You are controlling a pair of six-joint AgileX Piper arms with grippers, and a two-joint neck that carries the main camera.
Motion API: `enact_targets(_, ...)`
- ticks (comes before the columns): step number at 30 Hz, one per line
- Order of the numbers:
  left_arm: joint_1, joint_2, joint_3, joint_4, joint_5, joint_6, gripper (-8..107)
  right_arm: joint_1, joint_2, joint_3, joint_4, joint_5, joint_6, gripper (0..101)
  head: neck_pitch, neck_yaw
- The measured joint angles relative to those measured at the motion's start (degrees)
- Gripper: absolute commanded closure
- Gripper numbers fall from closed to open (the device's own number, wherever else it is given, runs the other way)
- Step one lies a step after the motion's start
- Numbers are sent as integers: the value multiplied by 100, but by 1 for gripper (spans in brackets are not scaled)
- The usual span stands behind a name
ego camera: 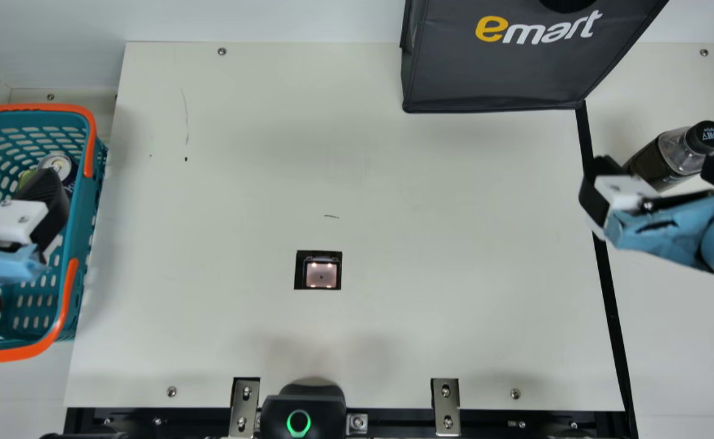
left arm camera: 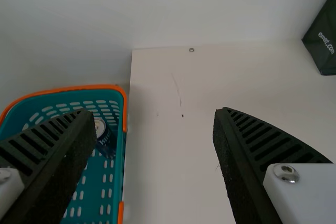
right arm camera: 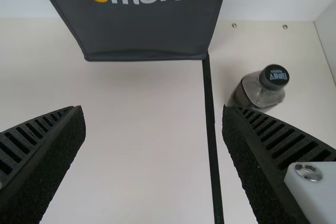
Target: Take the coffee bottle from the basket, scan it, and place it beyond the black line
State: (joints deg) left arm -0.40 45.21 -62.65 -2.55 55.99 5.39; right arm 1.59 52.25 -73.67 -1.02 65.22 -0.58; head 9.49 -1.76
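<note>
Coffee bottle: on the right of the scene, past the black line [ego camera: 606,286]; the bottle [ego camera: 677,155] looks upright on the pale surface, dark cap up.
Right gripper [ego camera: 663,171]: over the line's right side, its fingers [right arm camera: 273,140] spread wide and pinching nothing; in the right wrist view the bottle lies outside their gap, past one fingertip. Whether that finger touches it, I cannot tell.
Left gripper [ego camera: 12,219]: above the basket [ego camera: 85,244] at the left, fingers [left arm camera: 273,140] spread apart with nothing between them.
Basket contents: a can [ego camera: 58,164] toward the far end, partly hidden.
Board [ego camera: 454,244]: cream, flat, with screws near its corners and a few thin dark scratches.
Scanner [ego camera: 321,274]: set into the board between basket and line, lit by small lights.
Near edge: a black device [ego camera: 305,414] with a green ring, between metal brackets.
Room: white walls at the far side.
Bag [ego camera: 497,73]: dark, far right, one corner at the line's far end.
Lettering: yellow and white on the bag; pale print on the bottle's cap.
</note>
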Motion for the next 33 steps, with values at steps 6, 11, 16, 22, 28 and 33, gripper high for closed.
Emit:
enact_targets(6,-55,-94,-297,50,606,-136,9,-68,-583,266,17,259,-118,10,0,0)
enact_targets(11,-103,-173,-546,97,1095,-235,9,-93,-979,394,30,509,-168,10,0,0)
enact_targets(16,-115,-185,-627,108,1357,-258,9,-93,-997,394,30,481,-168,10,-9,0)
enact_targets(22,-115,-185,-627,108,1342,-258,9,-93,-997,394,30,481,-168,10,-9,0)
enact_targets(28,-115,-185,-627,108,1352,-258,9,-93,-997,394,30,481,-168,10,0,0)
enact_targets(33,-115,-185,-627,108,1352,-258,9,-93,-997,394,30,481,-168,10,-9,0)
